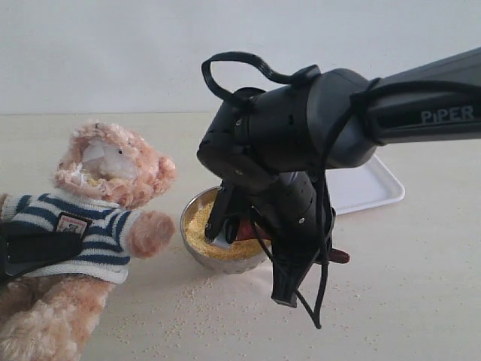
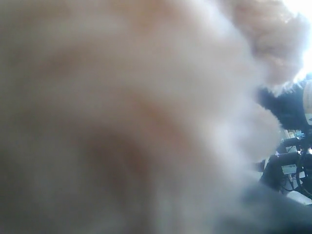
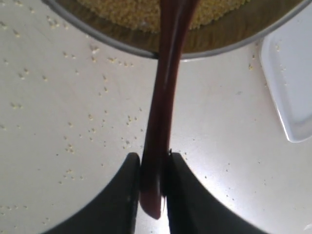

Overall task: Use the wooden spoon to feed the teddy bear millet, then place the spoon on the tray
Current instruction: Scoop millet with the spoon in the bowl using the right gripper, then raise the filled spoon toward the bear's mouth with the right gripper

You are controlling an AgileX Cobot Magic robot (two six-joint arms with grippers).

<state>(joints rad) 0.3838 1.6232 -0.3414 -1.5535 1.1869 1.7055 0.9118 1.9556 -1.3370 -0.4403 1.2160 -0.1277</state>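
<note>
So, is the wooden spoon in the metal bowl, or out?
In: the wooden spoon, in the right pincer, crosses the rim of the bowl over the millet; tip hidden.

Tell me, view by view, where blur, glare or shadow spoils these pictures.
Exterior view: even soft light, sharp throughout; faint shadow beneath the metal bowl. Left wrist view: almost wholly out-of-focus fur of the teddy bear, blown-out white in one corner. Right wrist view: wooden spoon fairly sharp, the right hand in dark silhouette, bright glare on the table beside it.
</note>
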